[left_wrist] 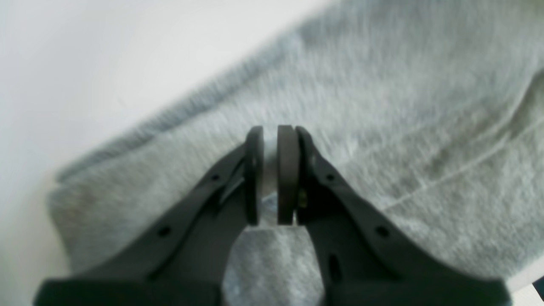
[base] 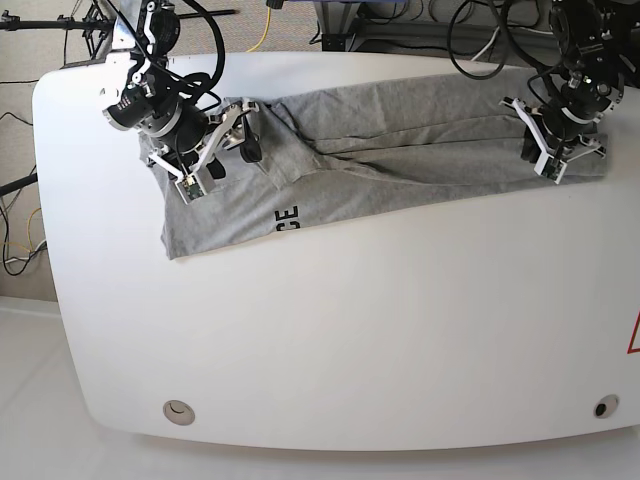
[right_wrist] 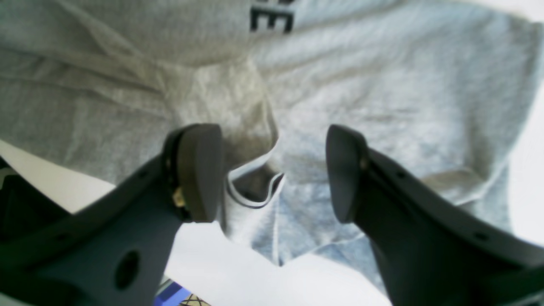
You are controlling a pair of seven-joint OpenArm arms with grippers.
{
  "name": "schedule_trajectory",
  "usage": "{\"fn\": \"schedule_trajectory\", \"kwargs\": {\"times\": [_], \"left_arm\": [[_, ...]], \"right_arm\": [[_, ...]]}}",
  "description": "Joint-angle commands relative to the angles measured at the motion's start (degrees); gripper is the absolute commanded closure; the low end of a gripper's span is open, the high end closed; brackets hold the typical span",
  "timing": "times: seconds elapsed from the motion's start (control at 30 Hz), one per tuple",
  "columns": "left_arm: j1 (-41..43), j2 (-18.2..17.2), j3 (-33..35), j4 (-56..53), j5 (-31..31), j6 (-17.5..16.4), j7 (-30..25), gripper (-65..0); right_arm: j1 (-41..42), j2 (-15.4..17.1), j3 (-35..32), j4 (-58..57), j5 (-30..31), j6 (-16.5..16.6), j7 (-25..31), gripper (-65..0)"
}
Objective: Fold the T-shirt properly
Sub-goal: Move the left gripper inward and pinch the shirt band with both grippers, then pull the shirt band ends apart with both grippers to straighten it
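The heather-grey cotton T-shirt lies folded lengthwise into a long band across the far part of the white table, black block lettering showing on its near edge. The left pincer sits at the band's end, its pads nearly pressed together with nothing between them. The right pincer hovers over the other end, jaws spread wide, a rumpled hem fold just ahead of it.
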Motion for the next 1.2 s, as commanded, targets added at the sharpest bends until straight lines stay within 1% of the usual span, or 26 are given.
{"fn": "schedule_trajectory", "kwargs": {"times": [0.0, 0.2, 0.27, 0.33, 0.47, 0.67, 0.73, 0.93, 1.0, 1.07, 1.17], "left_arm": [[-0.87, -0.60, -0.40, -0.98, -0.88, -0.01, -0.58, -0.9], [-1.38, 0.53, -0.30, -3.46, -0.39, -0.01, -0.09, 0.0], [-1.29, 0.75, -0.22, -4.20, -0.30, -0.01, -0.24, 0.0], [-1.70, 0.56, 0.58, -6.80, 0.45, -0.01, -1.14, 0.0], [-2.29, 0.60, 0.96, -9.06, 0.96, -0.01, -1.76, 0.0], [-3.19, 0.58, 1.97, -11.46, 1.33, -0.01, -2.65, -0.3], [-4.19, 0.49, 2.28, -12.30, 1.07, -0.01, -2.31, -0.7], [-4.69, -0.03, 2.62, -13.30, 1.00, -0.01, -2.44, -1.0], [-4.58, -0.37, 2.52, -13.34, 1.03, -0.01, -2.39, -1.1], [-4.33, -0.79, 1.84, -11.53, 0.86, -0.01, -1.60, -1.5], [-4.06, -1.13, 1.76, -11.13, 0.82, -0.01, -1.37, -1.9]], "right_arm": [[0.07, -0.67, -1.18, 1.61, 2.11, 0.94, 2.09, -25.8], [0.25, -1.86, -2.40, 0.53, 1.17, 1.03, 3.51, -4.6], [0.22, -2.12, -2.73, -0.09, 0.48, 1.00, 4.03, -0.3], [-0.14, -1.80, -2.39, -1.48, -1.12, 0.97, 4.95, 0.0], [0.22, -1.76, -2.66, -4.31, -1.73, 1.14, 5.47, 0.0], [0.83, -1.35, -2.67, -8.32, -1.74, 1.64, 6.42, 0.0], [0.85, -1.01, -2.75, -8.61, -1.04, 1.19, 6.05, -0.2], [1.71, 0.04, -2.61, -12.26, -0.68, 1.24, 5.98, -1.5], [2.07, 0.50, -2.68, -13.42, -0.64, 1.02, 5.76, -2.2], [4.11, 1.23, -2.79, -14.54, 0.84, 0.54, 4.79, -5.3], [4.56, 1.81, -3.04, -15.85, 0.67, 0.21, 4.48, -6.7]]}}
